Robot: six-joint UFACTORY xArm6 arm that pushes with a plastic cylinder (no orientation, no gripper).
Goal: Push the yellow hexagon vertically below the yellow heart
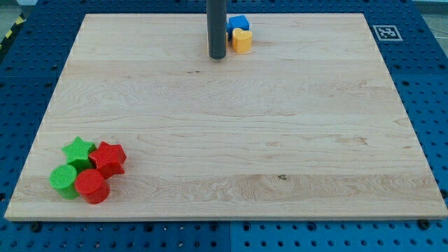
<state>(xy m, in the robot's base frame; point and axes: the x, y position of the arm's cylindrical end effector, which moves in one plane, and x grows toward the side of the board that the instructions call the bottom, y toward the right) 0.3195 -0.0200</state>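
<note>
My tip (217, 57) rests on the wooden board (231, 140) near the view's top centre. Just to its right sits a yellow block (241, 40) with a notched top, which looks like the heart. A blue block (239, 24) touches it from behind. The tip stands a small gap to the left of the yellow block, not touching it. I see only the edges of the yellow hexagon; the rod hides most of it.
A tight cluster sits at the board's bottom left: a green star (79, 149), a red star-like block (108, 158), a green cylinder (64, 179) and a red cylinder (92, 186). A white marker tag (386, 32) is at the top right corner.
</note>
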